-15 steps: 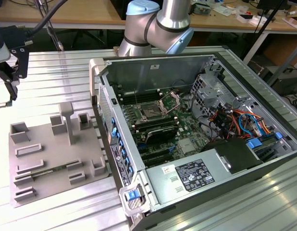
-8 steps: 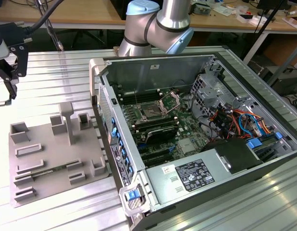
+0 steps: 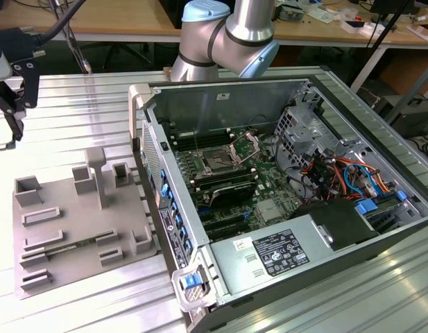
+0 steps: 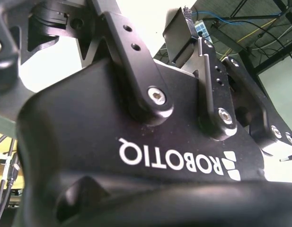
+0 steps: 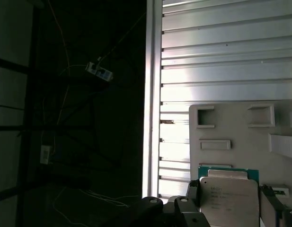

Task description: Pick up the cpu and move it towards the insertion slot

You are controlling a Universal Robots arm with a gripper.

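The cpu (image 5: 228, 202), a flat square chip with a silvery top and a green edge, sits between my gripper's (image 5: 231, 196) black fingers (image 5: 192, 193), held up above the grey tray (image 5: 231, 120). In the exterior view my gripper (image 3: 12, 104) hangs at the far left, well above the table and left of the tray (image 3: 82, 222). The insertion slot (image 3: 219, 163), a dark square socket with its steel bracket raised, lies inside the open computer case (image 3: 269, 201), far to the exterior view's right of the gripper. The second wrist view looks along the gripper's black housing (image 4: 136, 142).
The slatted aluminium table (image 3: 82, 97) carries the tray and the case. The case's tall side wall (image 3: 161, 201) stands between tray and socket. Memory slots (image 3: 227, 187), cables (image 3: 338, 173) and a power supply (image 3: 276, 253) crowd the case. The table edge (image 5: 153, 94) borders dark floor.
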